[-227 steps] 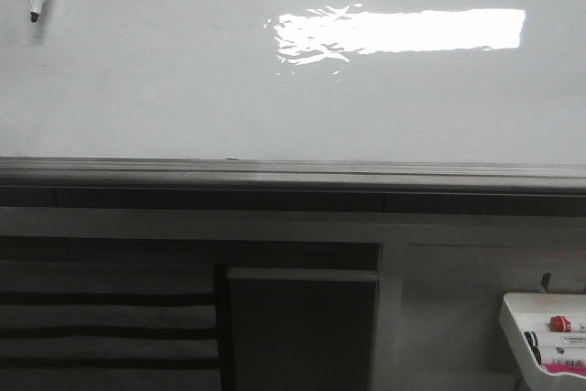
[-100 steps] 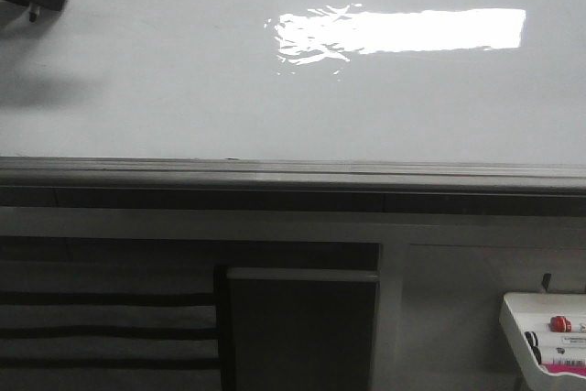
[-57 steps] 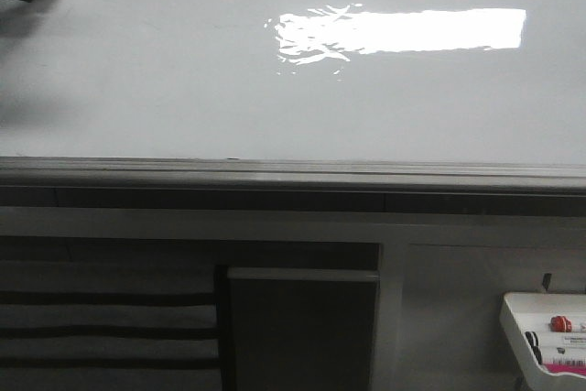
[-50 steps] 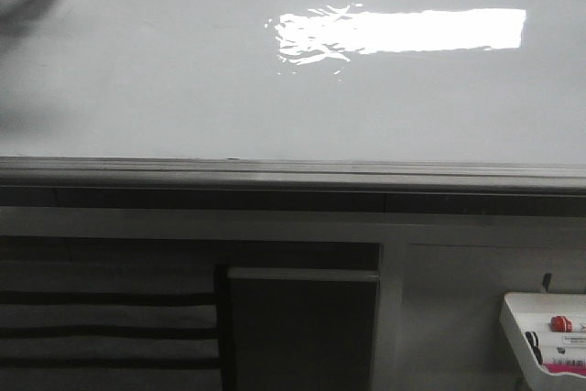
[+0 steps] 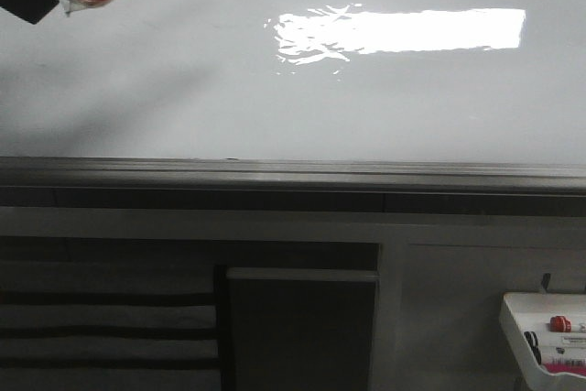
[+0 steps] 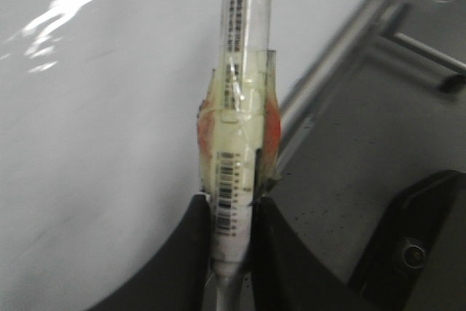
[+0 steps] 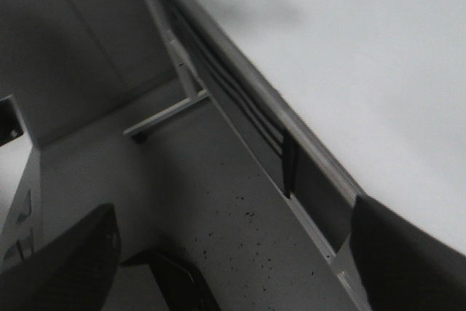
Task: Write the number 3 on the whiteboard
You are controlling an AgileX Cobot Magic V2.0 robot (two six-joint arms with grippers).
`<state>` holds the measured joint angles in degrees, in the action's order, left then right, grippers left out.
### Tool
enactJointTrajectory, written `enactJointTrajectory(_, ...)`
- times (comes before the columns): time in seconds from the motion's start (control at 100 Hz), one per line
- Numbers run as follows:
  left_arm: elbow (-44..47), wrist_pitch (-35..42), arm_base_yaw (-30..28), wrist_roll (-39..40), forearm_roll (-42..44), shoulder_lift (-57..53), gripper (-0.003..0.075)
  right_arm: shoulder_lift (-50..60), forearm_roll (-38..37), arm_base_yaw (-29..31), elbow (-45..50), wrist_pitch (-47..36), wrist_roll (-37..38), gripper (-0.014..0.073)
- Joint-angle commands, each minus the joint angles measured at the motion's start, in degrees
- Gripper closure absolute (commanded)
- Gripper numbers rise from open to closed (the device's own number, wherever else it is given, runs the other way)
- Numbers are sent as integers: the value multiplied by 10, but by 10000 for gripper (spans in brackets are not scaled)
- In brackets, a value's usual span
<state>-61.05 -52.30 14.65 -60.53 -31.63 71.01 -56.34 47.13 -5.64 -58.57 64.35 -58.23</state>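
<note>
**Marker in hand, board blank**

Up at the far top-left corner, the left tool (image 6: 231, 253) is pinching a taped marker (image 6: 237, 143), barrel running straight out from the fingers. The whiteboard (image 5: 302, 98) lies just beside it, spreading away toward the right arm's side. Glossy white, bright glare patch, no number 3 visible yet. The right tool (image 7: 226, 253) looks spread, holding nothing, and well apart from the writing area.

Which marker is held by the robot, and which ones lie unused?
The taped marker in the left tool is held; those in the white tray lie unused.
</note>
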Motion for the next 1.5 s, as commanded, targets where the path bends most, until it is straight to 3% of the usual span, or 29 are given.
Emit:
enactJointTrajectory(0.0, -20, -42, 17, -81, -84, -16, 739, -33, -5, -56, -45, -10, -30, 18)
enactJointTrajectory(0.08, -20, -62, 42, -85, -87, -16, 739, -67, -67, -128, -77, -34, -29, 18)
enactJointTrajectory(0.19, -20, -64, 80, -85, -87, -16, 739, -106, -89, -184, -107, -74, -29, 18)
enactJointTrajectory(0.34, -20, -64, 128, -86, -87, -16, 739, -155, -90, -211, -135, -85, -31, 18)
enactJointTrajectory(0.52, -20, -64, 164, -102, -87, -16, 739, -182, -59, -234, -136, -73, -102, 18)
enactJointTrajectory(0.65, -21, -64, 166, -102, -88, -17, 739, -188, -46, -237, -136, -65, -115, 48)
enactJointTrajectory(0.84, -21, -60, 166, -103, -95, -18, 739, -188, -37, -237, -136, -53, -123, 187)
enactJointTrajectory(1.491, -21, -37, 166, -107, -109, -31, 739, -189, -21, -237, -136, -66, -129, 222)
